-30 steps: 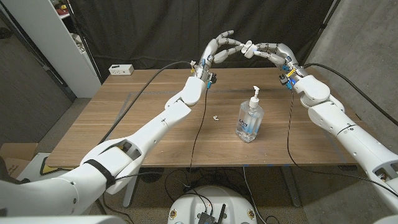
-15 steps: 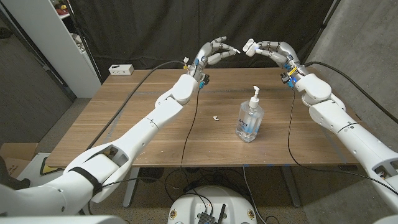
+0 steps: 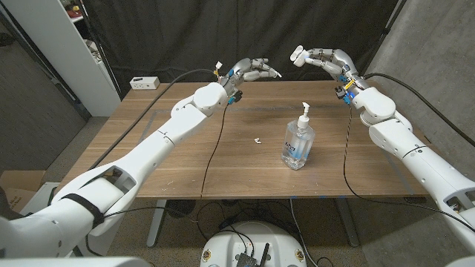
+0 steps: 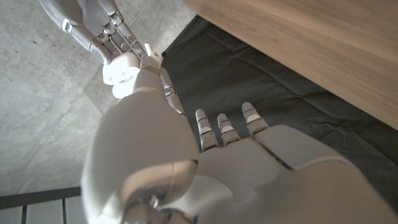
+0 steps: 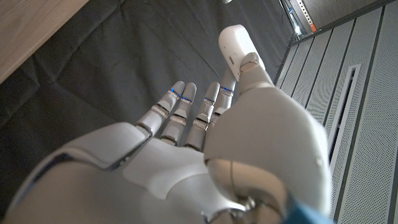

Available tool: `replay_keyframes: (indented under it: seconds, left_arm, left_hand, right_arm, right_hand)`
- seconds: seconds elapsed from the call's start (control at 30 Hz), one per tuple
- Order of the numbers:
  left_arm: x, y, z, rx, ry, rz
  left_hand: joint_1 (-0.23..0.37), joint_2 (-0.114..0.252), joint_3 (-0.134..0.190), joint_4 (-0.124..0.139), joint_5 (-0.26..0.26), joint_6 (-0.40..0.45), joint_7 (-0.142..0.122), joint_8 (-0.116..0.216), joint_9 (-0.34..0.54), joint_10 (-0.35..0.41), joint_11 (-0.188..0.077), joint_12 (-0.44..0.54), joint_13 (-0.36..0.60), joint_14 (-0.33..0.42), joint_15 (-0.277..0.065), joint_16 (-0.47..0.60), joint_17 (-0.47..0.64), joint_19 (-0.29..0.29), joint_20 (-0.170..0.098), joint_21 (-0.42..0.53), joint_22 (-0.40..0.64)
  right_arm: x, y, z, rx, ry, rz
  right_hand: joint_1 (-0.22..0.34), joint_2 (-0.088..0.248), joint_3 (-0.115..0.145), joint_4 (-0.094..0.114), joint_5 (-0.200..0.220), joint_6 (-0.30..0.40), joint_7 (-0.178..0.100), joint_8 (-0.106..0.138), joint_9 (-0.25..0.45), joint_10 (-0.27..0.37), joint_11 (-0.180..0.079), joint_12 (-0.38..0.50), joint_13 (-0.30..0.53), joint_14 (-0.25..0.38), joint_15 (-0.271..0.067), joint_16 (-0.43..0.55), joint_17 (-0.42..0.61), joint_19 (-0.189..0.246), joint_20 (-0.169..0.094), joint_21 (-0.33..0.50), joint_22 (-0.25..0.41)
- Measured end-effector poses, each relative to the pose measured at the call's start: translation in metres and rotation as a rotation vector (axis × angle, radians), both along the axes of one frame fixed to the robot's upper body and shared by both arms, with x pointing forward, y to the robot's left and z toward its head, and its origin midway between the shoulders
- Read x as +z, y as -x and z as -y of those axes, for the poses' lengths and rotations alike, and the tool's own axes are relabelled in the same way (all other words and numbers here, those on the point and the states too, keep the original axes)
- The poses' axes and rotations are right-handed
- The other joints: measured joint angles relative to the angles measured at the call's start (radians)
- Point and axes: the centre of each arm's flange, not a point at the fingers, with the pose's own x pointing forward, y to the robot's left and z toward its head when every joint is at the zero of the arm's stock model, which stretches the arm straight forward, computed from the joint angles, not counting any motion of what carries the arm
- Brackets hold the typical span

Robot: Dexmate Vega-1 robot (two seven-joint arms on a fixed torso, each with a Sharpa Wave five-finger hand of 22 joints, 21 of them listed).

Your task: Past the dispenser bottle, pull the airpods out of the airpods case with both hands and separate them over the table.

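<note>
Your right hand (image 3: 326, 58) pinches the white airpods case (image 3: 297, 54) between its thumb and fingertips, raised above the table's far edge, beyond the dispenser bottle (image 3: 297, 139); the right wrist view shows the case (image 5: 237, 45) seated against the thumb tip with the remaining fingers extended beside it. Your left hand (image 3: 251, 70) is raised at a similar height, well apart from the case, with its fingers drawn together; it holds a small white object, likely an airpod, visible at its fingertips in the head view and the left wrist view. A small white object (image 3: 257, 139) lies on the wooden table (image 3: 148, 148) just left of the bottle; it may be an airpod, but it is too small to identify. Hazards: the case is held only at the fingertips, so a wrist rotation or a loosened thumb is likely to drop it, possibly behind the table edge. An arm lowered toward the table may strike the bottle's pump and tip it. The left hand likely holds an airpod; any loosening of its fingers would release it.
</note>
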Motion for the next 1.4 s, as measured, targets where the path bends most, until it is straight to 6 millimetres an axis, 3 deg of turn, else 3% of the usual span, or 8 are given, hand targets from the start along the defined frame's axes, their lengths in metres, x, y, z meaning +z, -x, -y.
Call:
replay_keyframes:
  seconds: [0.27, 0.43, 0.57, 0.8, 1.0, 1.4]
  left_arm:
    - [-0.002, -0.004, -0.007, 0.03, -0.103, -0.067]
    - [-0.005, -0.006, -0.012, 0.038, -0.158, -0.111]
    - [-0.009, -0.009, -0.014, 0.042, -0.183, -0.143]
    - [-0.014, -0.011, -0.024, 0.08, -0.275, -0.186]
    - [-0.021, -0.014, -0.027, 0.108, -0.341, -0.236]
    - [-0.032, -0.026, -0.027, 0.182, -0.493, -0.323]
  left_hand:
    - [0.01, -0.001, 0.019, -0.008, -0.015, 0.005, 0.012, 0.004, 0.0, -0.056, 0.013, -0.034, -0.012, -0.084, 0.016, -0.015, -0.009, -0.048, 0.001, -0.015, -0.005]
    - [0.017, 0.001, 0.028, -0.008, -0.025, 0.006, 0.013, 0.004, 0.0, -0.092, 0.037, -0.045, -0.019, -0.139, 0.028, -0.015, -0.014, -0.084, 0.002, -0.023, -0.009]
    - [0.018, 0.001, 0.033, -0.009, -0.025, 0.006, 0.013, 0.004, 0.0, -0.109, 0.033, -0.051, -0.023, -0.167, 0.025, -0.015, -0.014, -0.1, 0.004, -0.023, -0.009]
    - [0.02, -0.002, 0.043, -0.009, -0.033, 0.009, 0.016, 0.004, 0.0, -0.15, 0.031, -0.062, -0.028, -0.171, 0.021, -0.023, -0.014, -0.155, 0.0, -0.028, -0.009]
    - [0.02, -0.002, 0.043, -0.009, -0.033, 0.007, 0.018, 0.004, 0.0, -0.176, 0.038, -0.066, -0.033, -0.171, 0.021, -0.023, -0.019, -0.157, 0.0, -0.028, -0.014]
    - [0.024, -0.006, 0.049, -0.011, -0.037, 0.008, 0.017, 0.004, 0.0, -0.189, 0.025, -0.066, -0.037, -0.172, 0.03, -0.018, -0.019, -0.161, 0.004, -0.028, -0.014]
  right_arm:
    - [-0.001, -0.001, -0.001, -0.002, -0.004, -0.006]
    - [-0.003, -0.001, -0.002, -0.001, -0.007, -0.01]
    - [-0.003, -0.001, -0.003, 0.0, -0.007, -0.011]
    - [-0.004, -0.001, -0.004, 0.002, -0.009, -0.018]
    - [-0.004, -0.001, -0.005, 0.004, -0.01, -0.021]
    - [-0.007, -0.004, -0.002, 0.009, -0.009, -0.039]
  right_hand:
    - [0.0, -0.001, 0.0, 0.0, 0.0, 0.0, 0.0, 0.002, 0.0, 0.0, 0.0, -0.004, 0.0, 0.0, 0.0, 0.0, 0.0, 0.0, 0.0, 0.0, 0.0]
    - [-0.001, -0.002, 0.0, 0.0, 0.0, 0.0, 0.0, 0.002, 0.0, 0.0, 0.0, -0.004, 0.0, 0.0, 0.0, 0.0, 0.0, 0.0, 0.0, 0.0, 0.0]
    - [0.0, -0.003, 0.0, 0.0, 0.0, 0.0, 0.0, 0.002, 0.0, 0.0, 0.0, -0.004, 0.0, 0.0, 0.0, 0.0, 0.0, 0.0, 0.0, 0.0, 0.0]
    - [-0.001, -0.004, 0.0, 0.0, 0.0, 0.0, 0.0, 0.002, 0.0, 0.0, 0.0, -0.004, 0.0, 0.0, 0.0, 0.0, 0.005, 0.0, 0.0, 0.0, 0.0]
    - [-0.002, -0.006, 0.0, 0.0, -0.001, 0.0, 0.0, 0.001, 0.0, 0.0, 0.0, -0.004, 0.0, 0.0, 0.0, 0.0, 0.003, 0.0, 0.0, 0.0, 0.0]
    - [-0.005, -0.005, 0.0, 0.0, 0.0, 0.0, -0.001, 0.0, 0.0, 0.0, 0.0, -0.004, 0.0, 0.0, 0.0, 0.0, 0.005, 0.0, 0.0, 0.0, 0.0]
